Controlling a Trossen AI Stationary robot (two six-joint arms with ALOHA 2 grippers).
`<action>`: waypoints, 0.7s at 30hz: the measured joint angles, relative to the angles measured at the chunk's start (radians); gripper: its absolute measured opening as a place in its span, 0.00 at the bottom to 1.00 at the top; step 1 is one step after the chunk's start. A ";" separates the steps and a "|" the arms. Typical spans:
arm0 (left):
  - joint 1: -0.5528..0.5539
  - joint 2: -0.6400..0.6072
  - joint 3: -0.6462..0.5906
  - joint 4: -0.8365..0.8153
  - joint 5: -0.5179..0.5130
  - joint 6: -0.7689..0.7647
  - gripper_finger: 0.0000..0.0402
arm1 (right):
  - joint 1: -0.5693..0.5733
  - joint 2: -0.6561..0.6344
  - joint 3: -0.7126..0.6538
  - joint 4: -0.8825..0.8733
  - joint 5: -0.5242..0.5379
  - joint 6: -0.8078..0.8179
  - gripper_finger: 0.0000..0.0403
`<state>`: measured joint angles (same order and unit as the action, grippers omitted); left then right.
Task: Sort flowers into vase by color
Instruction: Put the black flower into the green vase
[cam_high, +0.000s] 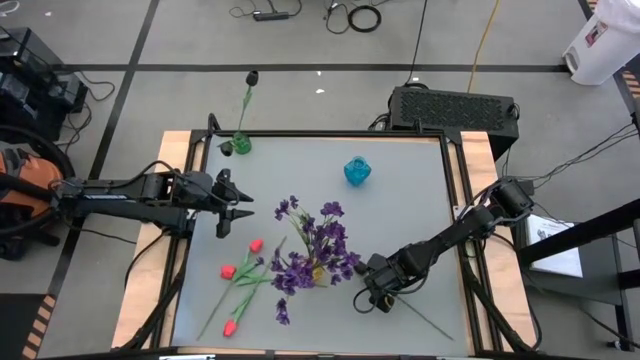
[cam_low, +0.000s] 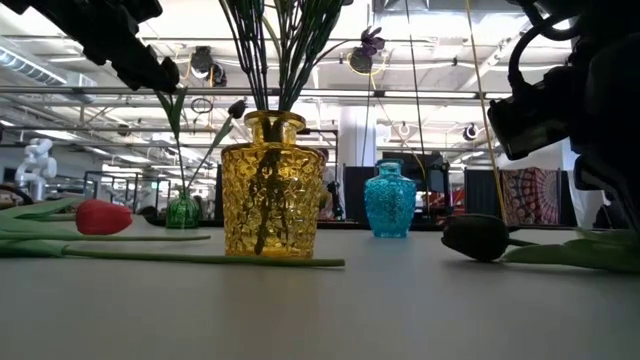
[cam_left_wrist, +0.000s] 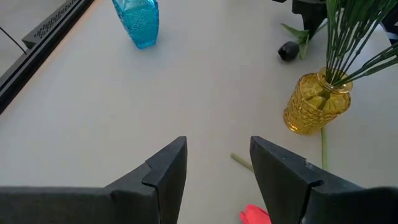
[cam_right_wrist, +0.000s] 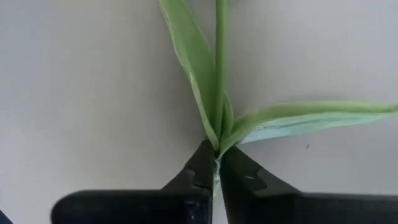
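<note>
While the left gripper (cam_high: 243, 212) hovers with fingers partly open over the counter's (cam_high: 400, 200) left side, holding nothing, three vases stand on it: green (cam_high: 241, 144) with one black-headed flower (cam_high: 251, 77), yellow (cam_low: 271, 185) mid-counter packed with purple sprays (cam_high: 315, 245), and an empty blue vase (cam_high: 357, 171). Three red tulips (cam_high: 240, 272) lie loose lower left. At lower right, the right gripper (cam_right_wrist: 217, 169) has its fingers pinched on a black-headed flower's stem (cam_right_wrist: 219, 74) lying on the counter.

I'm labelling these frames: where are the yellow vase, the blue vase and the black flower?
yellow vase (cam_low: 270, 190), low view, middle of its textured body.
blue vase (cam_high: 357, 171), high view, top of the vase.
black flower (cam_low: 477, 237), low view, on its dark head lying on the table.
</note>
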<state>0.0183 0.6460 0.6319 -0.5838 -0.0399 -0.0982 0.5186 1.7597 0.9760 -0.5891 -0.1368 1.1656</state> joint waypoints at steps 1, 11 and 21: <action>0.000 0.000 0.000 0.000 -0.001 0.000 0.45 | 0.000 -0.002 0.000 -0.001 0.000 -0.001 0.01; 0.000 0.000 0.000 0.000 -0.043 0.000 0.45 | 0.001 -0.079 -0.003 -0.020 0.001 -0.047 0.01; 0.000 0.000 0.000 0.000 -0.044 0.000 0.45 | -0.045 -0.170 -0.003 -0.024 0.072 -0.067 0.01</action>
<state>0.0185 0.6460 0.6319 -0.5838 -0.0837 -0.0978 0.4735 1.5897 0.9733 -0.6127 -0.0644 1.0990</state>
